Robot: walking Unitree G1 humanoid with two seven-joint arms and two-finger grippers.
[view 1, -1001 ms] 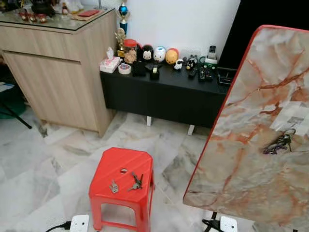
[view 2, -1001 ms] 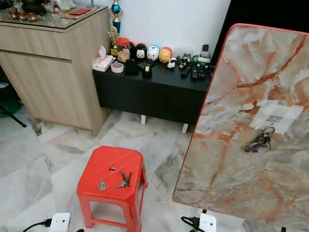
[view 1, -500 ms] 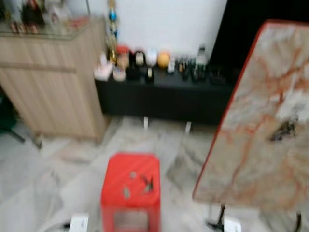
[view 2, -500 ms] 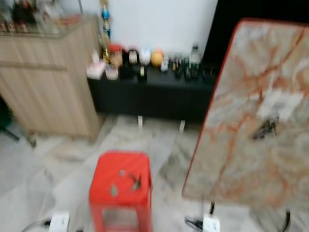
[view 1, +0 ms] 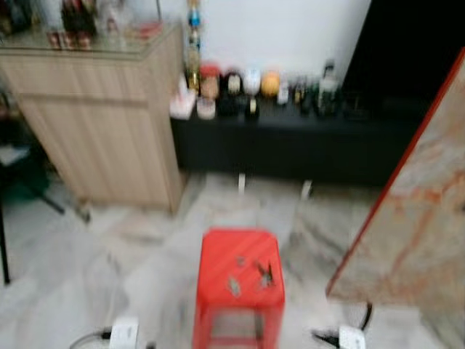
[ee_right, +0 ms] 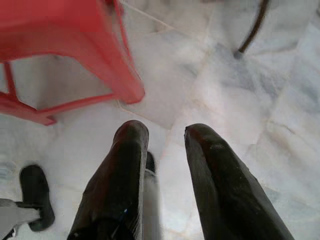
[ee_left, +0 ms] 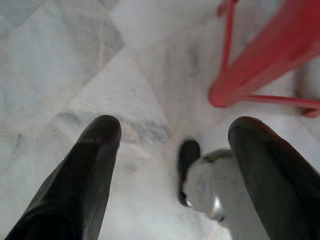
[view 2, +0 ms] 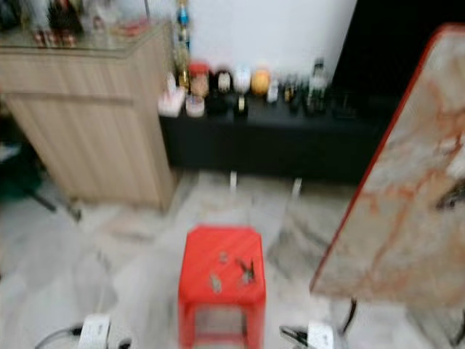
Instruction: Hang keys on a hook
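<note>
The picture is blurred. A red plastic stool (view 1: 238, 270) stands on the marble floor in front of me. On its top lie a dark bunch of keys (view 1: 265, 274) and a smaller key piece (view 1: 234, 286). At the right leans a marble-patterned board (view 2: 407, 211) with a red edge; another dark bunch of keys (view 2: 454, 195) hangs on it near the picture's edge. My left gripper (ee_left: 172, 127) hangs open over the floor beside a stool leg (ee_left: 260, 60). My right gripper (ee_right: 165, 131) hangs low by the stool (ee_right: 60, 35), fingers apart and holding nothing.
A wooden cabinet (view 1: 102, 123) stands at the back left, and next to it a low black sideboard (view 1: 290, 142) with several figurines. White parts of my two arms with cables hang above the floor on both sides of the stool. The board's stand leg (ee_right: 252, 30) is close by.
The camera has shifted: the stool now sits nearer the middle and the board has slid toward the right edge. The keys on the stool lie as before.
</note>
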